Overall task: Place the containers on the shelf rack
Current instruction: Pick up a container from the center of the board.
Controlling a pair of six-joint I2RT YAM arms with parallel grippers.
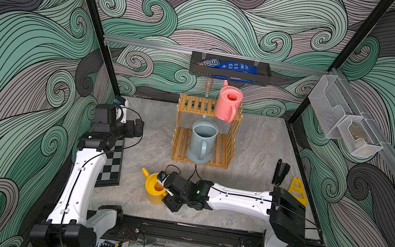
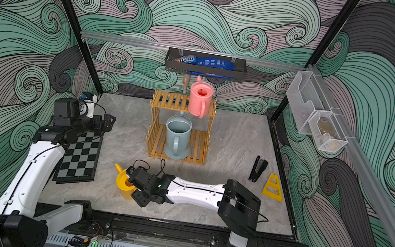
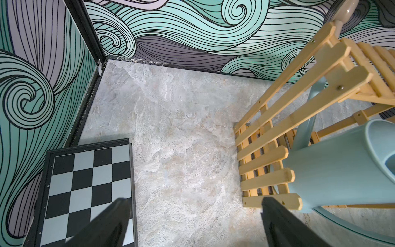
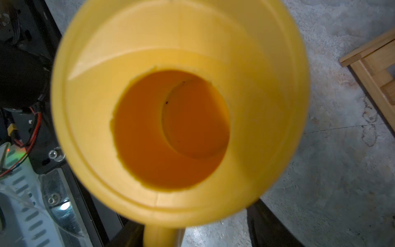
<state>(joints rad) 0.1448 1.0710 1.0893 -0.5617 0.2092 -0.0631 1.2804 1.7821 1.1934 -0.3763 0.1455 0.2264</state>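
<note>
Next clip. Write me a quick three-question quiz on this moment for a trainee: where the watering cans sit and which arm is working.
1. True or false: the yellow can already stands on the shelf rack.
2. Multiple choice: the pink can stands on A) the rack's top tier, B) its bottom tier, C) neither tier.
3. Short answer: which gripper straddles the yellow can's handle?

Key: 1 false; 2 A; 3 the right gripper.
</note>
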